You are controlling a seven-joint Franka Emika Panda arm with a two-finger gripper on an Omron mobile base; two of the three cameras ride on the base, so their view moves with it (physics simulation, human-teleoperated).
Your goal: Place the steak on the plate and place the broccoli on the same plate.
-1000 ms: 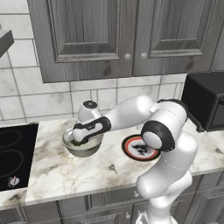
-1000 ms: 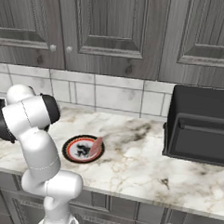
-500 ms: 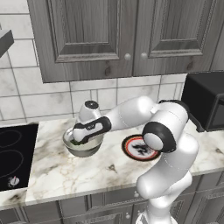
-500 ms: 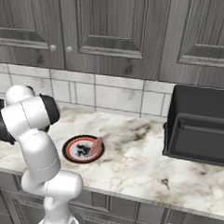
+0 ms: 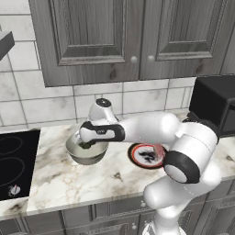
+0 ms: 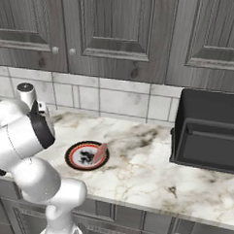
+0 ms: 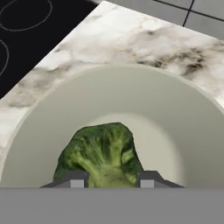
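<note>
- The hand reaches down into the grey-beige bowl; its two fingertips straddle the broccoli, though a firm grip cannot be told.
- The broccoli lies inside the bowl, toward 6 o'clock in the hand view.
- The plate sits on the marble counter, at 3 o'clock from the bowl.
- The steak rests on the plate's right rim.
- A black cooktop lies at 9 o'clock.
</note>
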